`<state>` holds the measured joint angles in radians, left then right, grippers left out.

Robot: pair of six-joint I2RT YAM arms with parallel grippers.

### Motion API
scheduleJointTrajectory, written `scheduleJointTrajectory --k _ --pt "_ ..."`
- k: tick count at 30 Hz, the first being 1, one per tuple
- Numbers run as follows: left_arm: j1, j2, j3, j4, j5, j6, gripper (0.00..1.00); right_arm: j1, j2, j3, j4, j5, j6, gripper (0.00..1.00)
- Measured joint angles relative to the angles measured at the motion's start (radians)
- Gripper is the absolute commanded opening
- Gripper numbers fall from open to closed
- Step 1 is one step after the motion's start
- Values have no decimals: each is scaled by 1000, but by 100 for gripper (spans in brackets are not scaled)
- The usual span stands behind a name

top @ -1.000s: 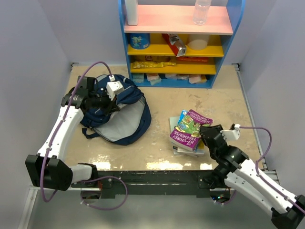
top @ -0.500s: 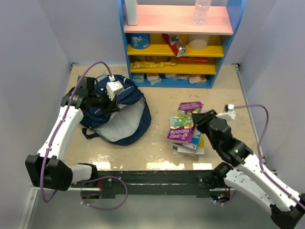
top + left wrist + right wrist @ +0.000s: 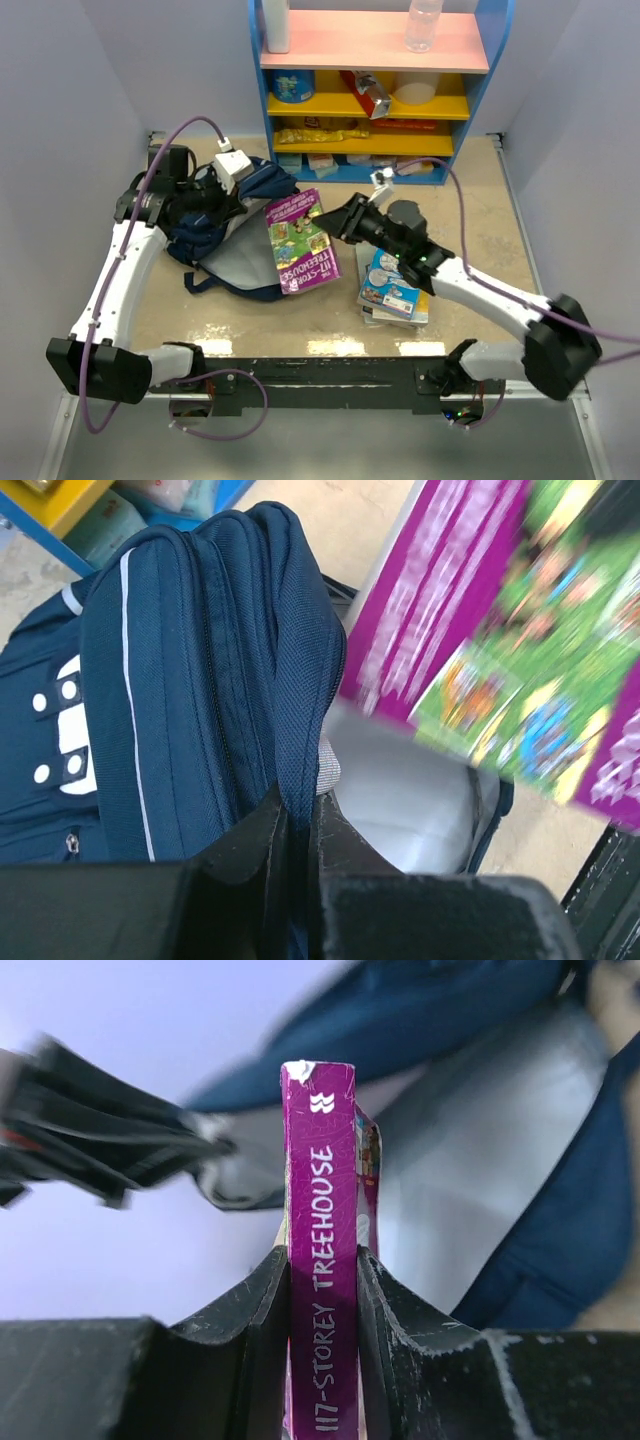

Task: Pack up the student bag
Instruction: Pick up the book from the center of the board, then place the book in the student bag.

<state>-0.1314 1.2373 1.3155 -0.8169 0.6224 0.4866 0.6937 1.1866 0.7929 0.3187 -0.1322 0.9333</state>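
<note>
The left arm (image 3: 125, 270) reaches in from the left side of the worktop (image 3: 470, 200). The left jaws are clenched on the bag (image 3: 262, 190). They pinch a fold of blue cloth at the rim of its open mouth, and the left wrist view shows that fold (image 3: 300, 730) squeezed tight between the 2 fingers.

The bag lies on the left half of the worktop, in front of the shelf (image 3: 350, 40). Its mouth is open and faces right. The grey inside (image 3: 250, 255) shows.

Just right of the mouth is a purple book (image 3: 300, 240). It is tilted, and its left edge hangs over the grey inside of the bag. The right jaws are grasping the book by its spine (image 3: 320, 1260), 1 finger on each cover. These jaws sit to the right of the bag and do not touch it. The book is between them and the bag.

The right arm (image 3: 480, 290) stretches across from the right. Under it, a stack of books (image 3: 395, 290) lies flat on the worktop, well apart from the bag.
</note>
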Motion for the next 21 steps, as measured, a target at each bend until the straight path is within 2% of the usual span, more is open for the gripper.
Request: scheduleJointTrajectory --k 5,11,21 --pt "0 -3 18 -4 -7 -13 0 14 267 0 202 -127 82 0" --pt "0 -9 18 -24 -8 -14 0 51 444 34 343 -187 143 0" --pt "7 -14 19 -36 -23 5 0 74 865 391 488 -415 263 0"
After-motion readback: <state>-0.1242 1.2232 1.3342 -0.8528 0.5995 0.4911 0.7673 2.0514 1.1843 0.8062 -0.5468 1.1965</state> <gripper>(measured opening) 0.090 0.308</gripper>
